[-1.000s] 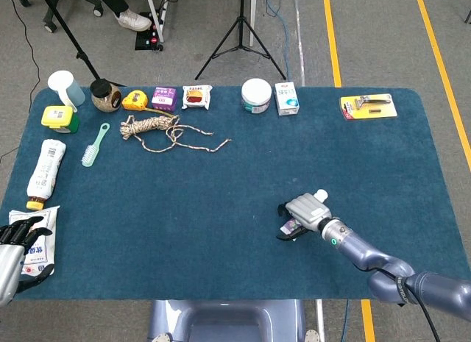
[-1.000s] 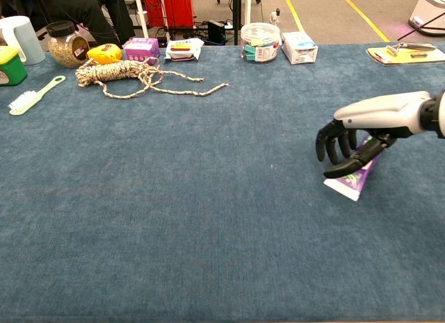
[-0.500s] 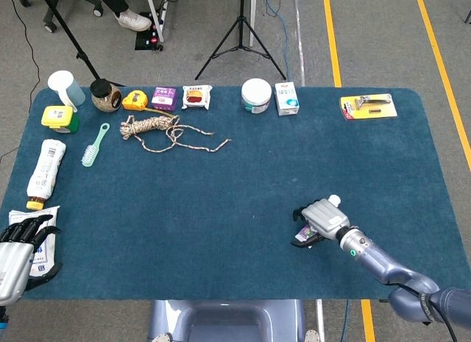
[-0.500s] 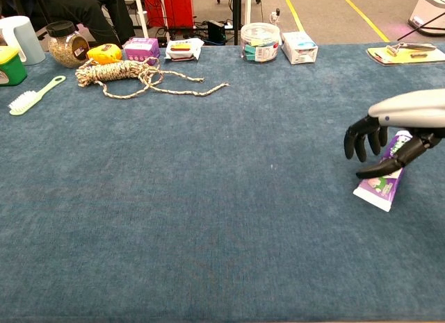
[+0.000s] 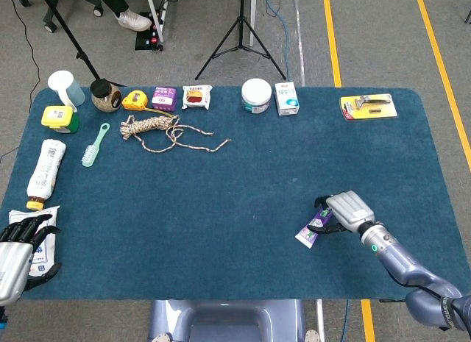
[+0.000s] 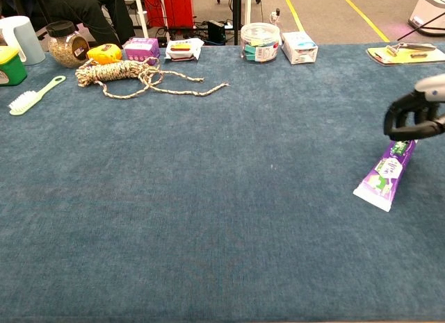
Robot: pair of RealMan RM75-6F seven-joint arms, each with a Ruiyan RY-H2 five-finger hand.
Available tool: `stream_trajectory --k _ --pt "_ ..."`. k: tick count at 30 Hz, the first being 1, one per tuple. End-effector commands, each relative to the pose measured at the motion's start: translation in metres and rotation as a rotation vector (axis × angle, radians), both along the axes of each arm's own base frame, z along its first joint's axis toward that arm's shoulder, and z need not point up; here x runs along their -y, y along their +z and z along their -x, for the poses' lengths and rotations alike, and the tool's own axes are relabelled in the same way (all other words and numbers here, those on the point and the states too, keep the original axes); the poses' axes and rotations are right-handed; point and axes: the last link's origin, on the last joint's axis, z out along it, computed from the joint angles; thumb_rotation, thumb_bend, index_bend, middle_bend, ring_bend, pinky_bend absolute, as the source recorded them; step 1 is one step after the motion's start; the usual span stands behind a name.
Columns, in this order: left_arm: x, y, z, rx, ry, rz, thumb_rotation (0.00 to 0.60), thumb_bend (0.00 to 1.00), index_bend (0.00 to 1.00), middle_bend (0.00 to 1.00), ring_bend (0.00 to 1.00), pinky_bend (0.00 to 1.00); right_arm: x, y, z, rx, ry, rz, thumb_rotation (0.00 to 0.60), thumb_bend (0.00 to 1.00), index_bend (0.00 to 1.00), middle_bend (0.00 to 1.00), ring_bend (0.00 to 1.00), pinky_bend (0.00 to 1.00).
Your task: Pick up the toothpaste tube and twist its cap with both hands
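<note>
The purple-and-white toothpaste tube [image 5: 308, 234] [image 6: 386, 176] lies flat on the blue table, right of centre, its crimped tail toward the front. My right hand [image 5: 346, 209] [image 6: 416, 115] hovers over the tube's far end with dark fingers [image 5: 322, 223] curled down on it. The cap is hidden under the hand, so a real grip is unclear. My left hand [image 5: 18, 248] sits at the front left corner with fingers spread, holding nothing, beside a white packet [image 5: 42, 243]. The chest view does not show it.
Along the back edge stand a white jar [image 5: 256, 95], a small box [image 5: 286, 98], snack packs [image 5: 197, 96] and a carded razor [image 5: 368, 106]. A rope [image 5: 156, 127], a green brush [image 5: 93, 145], a white bottle [image 5: 45, 172] and a cup [image 5: 64, 87] lie at the left.
My right hand has moved right, dragging the tube with it at first, then sliding along it to the cap end. The cap is now covered. The left hand barely moved.
</note>
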Motion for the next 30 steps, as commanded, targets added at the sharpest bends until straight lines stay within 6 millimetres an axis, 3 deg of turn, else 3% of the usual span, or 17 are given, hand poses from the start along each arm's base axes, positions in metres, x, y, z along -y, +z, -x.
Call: stream_trajectory --k 1,7,17,30 --pt "-0.001 0.000 -0.001 0.000 -0.003 -0.001 0.600 0.18 0.32 0.21 0.18 0.21 -0.006 0.004 0.017 -0.048 -0.049 -0.008 0.067 0.28 0.29 0.37 0.43 0.36" --pt "-0.001 0.001 -0.003 0.001 -0.010 -0.002 0.600 0.18 0.32 0.21 0.18 0.21 -0.008 0.006 0.034 -0.096 -0.095 0.001 0.043 0.28 0.29 0.37 0.43 0.36" --pt "-0.001 0.001 -0.002 0.002 -0.007 -0.006 0.600 0.18 0.32 0.21 0.18 0.21 0.002 0.000 0.040 -0.124 -0.114 0.001 0.011 0.28 0.29 0.37 0.43 0.36" --pt "0.005 0.006 0.005 -0.010 0.020 -0.016 0.600 0.18 0.32 0.21 0.18 0.21 0.028 -0.019 0.011 -0.083 -0.063 -0.011 0.009 0.28 0.29 0.37 0.43 0.36"
